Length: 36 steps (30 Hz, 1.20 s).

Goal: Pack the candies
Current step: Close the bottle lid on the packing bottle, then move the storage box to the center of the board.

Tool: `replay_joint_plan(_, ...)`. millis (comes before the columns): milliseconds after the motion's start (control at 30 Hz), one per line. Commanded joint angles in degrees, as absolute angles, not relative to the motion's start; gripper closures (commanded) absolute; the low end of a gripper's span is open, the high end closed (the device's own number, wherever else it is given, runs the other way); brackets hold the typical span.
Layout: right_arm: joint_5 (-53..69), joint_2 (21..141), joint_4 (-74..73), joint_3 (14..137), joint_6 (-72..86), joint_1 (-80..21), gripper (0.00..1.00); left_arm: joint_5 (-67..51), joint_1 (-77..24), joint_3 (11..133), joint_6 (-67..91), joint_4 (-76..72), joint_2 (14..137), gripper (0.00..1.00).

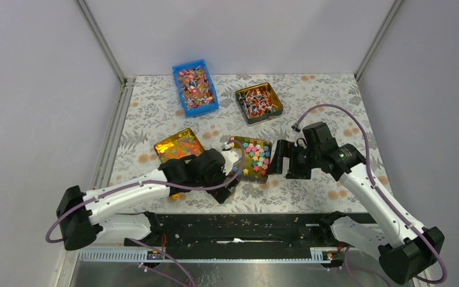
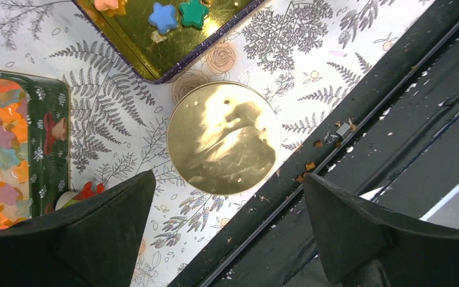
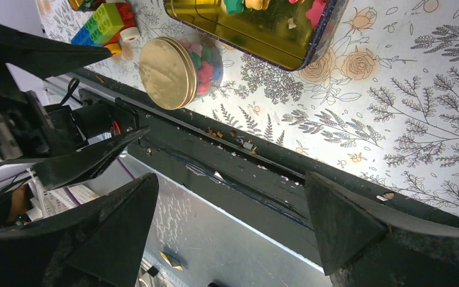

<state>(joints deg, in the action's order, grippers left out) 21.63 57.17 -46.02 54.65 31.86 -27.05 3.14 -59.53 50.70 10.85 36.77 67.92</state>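
Note:
The candies [image 1: 256,156] are small coloured stars lying in a gold-lined tin [image 1: 267,171] at the table's middle; a blue one [image 2: 164,17] shows in the left wrist view. More candies [image 3: 204,64] fill a small clear jar with a round gold lid [image 2: 224,137], which stands by the table's near edge. My left gripper [image 2: 227,206] hovers open just above that lid, with nothing between its fingers. My right gripper [image 1: 282,158] stands open and empty just right of the tin.
A tin of orange gummy pieces [image 1: 179,145] sits left of the star tin. At the back are a blue bin [image 1: 195,88] and a tin [image 1: 259,102] of wrapped sweets. Toy bricks [image 3: 104,23] lie near the jar. The black base rail [image 2: 334,179] borders the near edge.

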Motion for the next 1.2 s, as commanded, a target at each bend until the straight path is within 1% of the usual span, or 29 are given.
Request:
replay_joint_plan(0, 22.5, 58.1, -46.0, 55.3, 31.1, -26.6, 0.01, 3.4, -59.0, 49.1, 13.4, 34.2, 62.3, 0.01)
replay_joint_plan(67, 23.6, 59.3, -46.0, 55.5, 30.9, -26.6, 0.01, 4.2, -57.5, 48.2, 15.4, 33.3, 59.7, 0.01)
replay_joint_plan(300, 32.9, 67.9, -43.8, 55.8, 28.2, -27.9, 0.01, 9.4, -49.7, 42.8, 25.5, 29.3, 49.0, 0.01)
replay_joint_plan(400, 35.2, 71.9, -41.7, 56.0, 28.1, -30.6, 0.01, 10.0, -46.2, 41.4, 29.9, 30.7, 46.7, 0.01)
replay_joint_plan(433, 35.8, 73.2, -40.7, 56.0, 28.3, -31.6, 0.02, 9.2, -44.9, 41.4, 31.1, 31.9, 46.6, 0.01)
replay_joint_plan(500, 36.8, 75.8, -38.2, 56.2, 28.9, -33.6, 0.04, 5.9, -42.4, 41.9, 31.9, 34.3, 47.4, 0.01)
replay_joint_plan(633, 38.4, 80.9, -33.5, 56.8, 30.6, -36.1, 0.06, -4.6, -38.2, 41.7, 32.4, 36.5, 50.9, 0.01)
replay_joint_plan(800, 37.0, 86.7, -27.2, 56.3, 32.6, -36.8, 0.06, -17.0, -33.7, 37.6, 35.4, 30.9, 53.5, 0.01)
replay_joint_plan(967, 33.2, 91.6, -22.4, 56.7, 33.5, -37.0, 0.05, -23.1, -30.9, 33.7, 38.9, 25.2, 53.3, 0.01)
replay_joint_plan(1167, 27.3, 94.1, -19.0, 57.7, 33.7, -37.2, 0.04, -26.3, -28.7, 31.4, 41.0, 22.2, 53.4, 0.01)
